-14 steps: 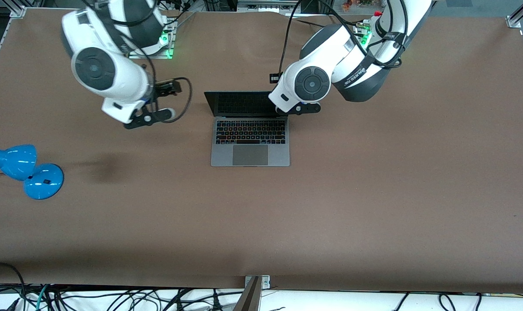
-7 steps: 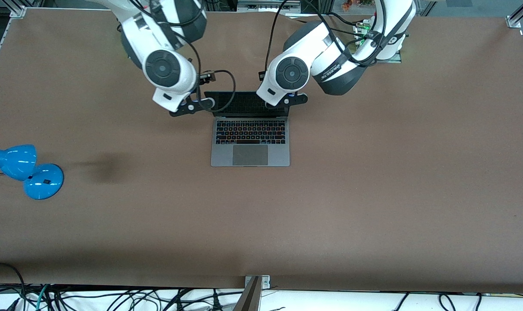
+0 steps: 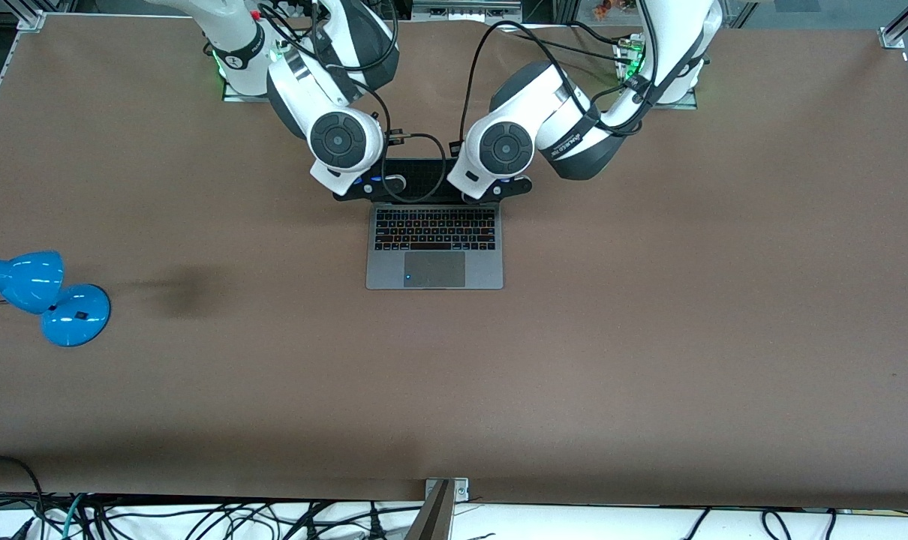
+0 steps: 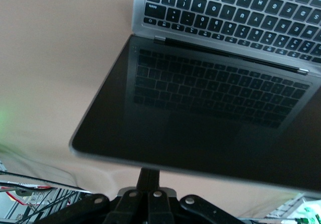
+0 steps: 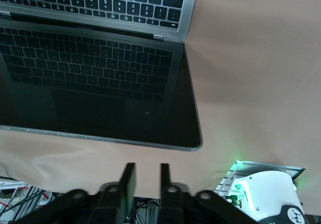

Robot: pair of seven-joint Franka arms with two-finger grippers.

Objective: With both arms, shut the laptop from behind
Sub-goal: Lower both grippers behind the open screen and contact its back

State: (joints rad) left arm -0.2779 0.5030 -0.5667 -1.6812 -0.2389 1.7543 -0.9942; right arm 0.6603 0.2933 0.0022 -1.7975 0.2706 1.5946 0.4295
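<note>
Two pincers over open laptop (image 3: pixel 434 238) screen's top edge: right pincer (image 5: pixel 144 180) narrowly parted, left pincer (image 4: pixel 147 176) pressed together, neither holding anything.

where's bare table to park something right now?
Bare brown table nearer the front camera than the laptop, between the blue desk lamp and the left arm's end. Crowded at the lid: left gripper and right gripper.
</note>
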